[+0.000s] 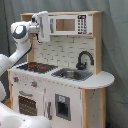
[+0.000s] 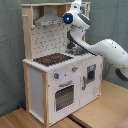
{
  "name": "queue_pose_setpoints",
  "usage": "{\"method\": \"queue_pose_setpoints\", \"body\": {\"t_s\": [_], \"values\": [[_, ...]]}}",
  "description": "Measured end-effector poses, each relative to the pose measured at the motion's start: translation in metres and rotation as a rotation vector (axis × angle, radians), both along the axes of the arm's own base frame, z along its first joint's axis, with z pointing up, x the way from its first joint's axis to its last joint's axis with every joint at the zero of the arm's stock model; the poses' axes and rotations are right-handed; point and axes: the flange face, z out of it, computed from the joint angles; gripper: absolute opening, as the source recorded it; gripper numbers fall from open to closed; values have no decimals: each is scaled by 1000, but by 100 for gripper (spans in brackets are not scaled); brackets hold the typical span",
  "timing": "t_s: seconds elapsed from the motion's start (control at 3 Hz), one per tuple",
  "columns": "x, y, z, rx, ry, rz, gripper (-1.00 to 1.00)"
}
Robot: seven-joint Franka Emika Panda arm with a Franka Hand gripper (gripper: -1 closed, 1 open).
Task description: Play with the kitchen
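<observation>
Toy kitchen (image 1: 65,75) of white panels and light wood stands at the centre in both exterior views (image 2: 60,75), on a wooden floor (image 2: 95,112). The gripper (image 1: 44,26) is raised to the upper shelf, at ten o'clock from the faucet (image 1: 84,59), just beside the microwave (image 1: 67,24); I cannot tell how its fingers stand.

The white arm (image 1: 15,47) reaches up at the first exterior view's left, its hand (image 1: 44,26) level with the kitchen's (image 1: 62,75) microwave (image 1: 67,25). Below lie the red-ringed stovetop (image 1: 37,66), black faucet (image 1: 84,59), sink (image 1: 71,74) and oven door (image 1: 27,106).
</observation>
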Motion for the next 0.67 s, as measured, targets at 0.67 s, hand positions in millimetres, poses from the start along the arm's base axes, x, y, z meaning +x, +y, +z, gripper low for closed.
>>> {"method": "queue_pose_setpoints", "body": {"t_s": [0.67], "values": [[-42,-31,9,75,14,-32,-100]]}}
